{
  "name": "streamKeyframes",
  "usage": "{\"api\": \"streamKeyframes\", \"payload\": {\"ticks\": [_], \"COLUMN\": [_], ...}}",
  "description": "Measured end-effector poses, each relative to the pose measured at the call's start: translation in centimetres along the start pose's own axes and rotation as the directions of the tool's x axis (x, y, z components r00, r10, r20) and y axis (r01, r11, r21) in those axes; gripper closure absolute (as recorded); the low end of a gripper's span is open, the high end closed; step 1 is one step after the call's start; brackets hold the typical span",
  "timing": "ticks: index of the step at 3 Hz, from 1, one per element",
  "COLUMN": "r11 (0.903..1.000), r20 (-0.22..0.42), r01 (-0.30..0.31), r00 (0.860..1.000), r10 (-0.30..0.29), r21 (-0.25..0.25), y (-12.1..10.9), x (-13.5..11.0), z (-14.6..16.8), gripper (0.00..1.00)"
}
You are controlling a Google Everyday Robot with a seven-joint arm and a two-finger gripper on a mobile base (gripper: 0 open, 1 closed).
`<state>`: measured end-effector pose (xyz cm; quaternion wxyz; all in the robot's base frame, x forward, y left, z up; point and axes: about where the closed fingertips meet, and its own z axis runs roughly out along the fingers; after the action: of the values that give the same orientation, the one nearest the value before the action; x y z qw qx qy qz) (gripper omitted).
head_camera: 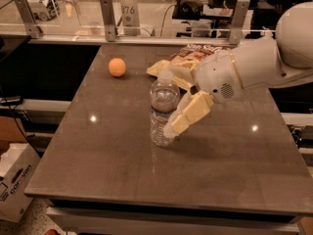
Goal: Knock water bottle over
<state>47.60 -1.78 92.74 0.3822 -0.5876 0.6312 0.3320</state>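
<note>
Clear ribbed plastic, white cap on top, dark band round the middle: water bottle (163, 106) upright near the middle of the grey-brown bench (98, 170). Cream-coloured gripper (172, 128) right beside it, on the bottle's right side in the camera view, slanting down and leftward from the white arm (244, 70) toward the bottle's lower half. Tip against the bottle's side or just short of it, low down; cannot tell which. Open or closed: cannot tell either. Behind the bottle, crumpled snack bags (205, 50), partly hidden by the arm. Orange ball (117, 67) farther back and to the left, well apart from bottle and gripper. Cardboard box (12, 190) on the floor by the bench's near left corner.
</note>
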Motion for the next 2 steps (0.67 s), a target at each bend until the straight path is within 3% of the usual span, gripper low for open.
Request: {"api": "streamKeyframes", "payload": {"ticks": [2], "r11": [1.0000], "r20": [-0.018], "r01": [0.007], "r00": [1.000], "r10": [-0.007], "r21": [0.000], "y": [0.00], "x": [-0.70], "z": [0.41], "gripper": [0.41]}}
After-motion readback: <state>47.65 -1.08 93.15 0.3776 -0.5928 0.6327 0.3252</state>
